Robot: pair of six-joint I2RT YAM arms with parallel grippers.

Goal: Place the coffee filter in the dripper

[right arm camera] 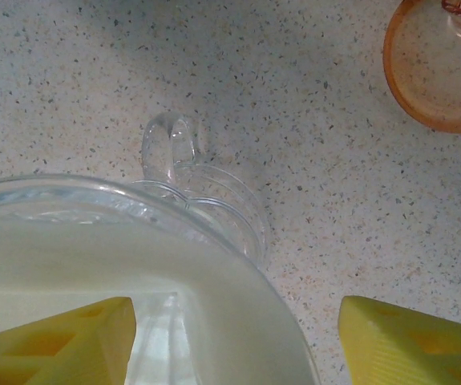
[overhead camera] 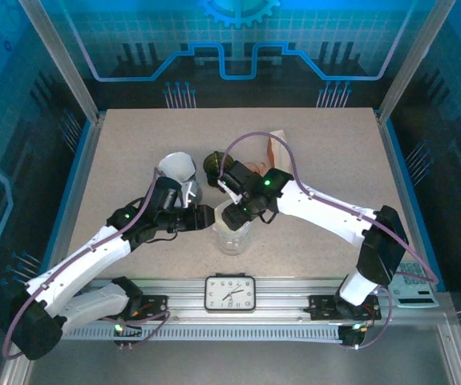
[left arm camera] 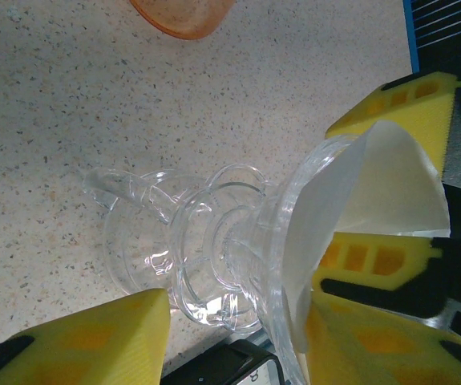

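The clear glass dripper [overhead camera: 234, 234] stands at the table's front centre, and its handle [right arm camera: 170, 148] points away from me. The white coffee filter [left arm camera: 374, 184] sits in its mouth and lines the cone [right arm camera: 94, 257]. My left gripper [overhead camera: 206, 215] reaches in from the left. Its yellow fingers [left arm camera: 94, 341] bracket the dripper [left arm camera: 214, 257], one by the base ring and one against the rim, and the left gripper [left arm camera: 238, 301] is part open. My right gripper [overhead camera: 234, 210] hangs over the rim and is open [right arm camera: 236, 309], one finger inside the filter and one outside. Its fingers [left arm camera: 410, 100] flank the filter.
An orange cup [right arm camera: 438, 72] [left arm camera: 183, 16] stands just behind the dripper. A white paper cone in a holder [overhead camera: 178, 167] and a dark round object [overhead camera: 212, 163] sit behind my left gripper, and a brown bag [overhead camera: 278, 144] lies farther back. A clock [overhead camera: 230, 293] sits at the near edge.
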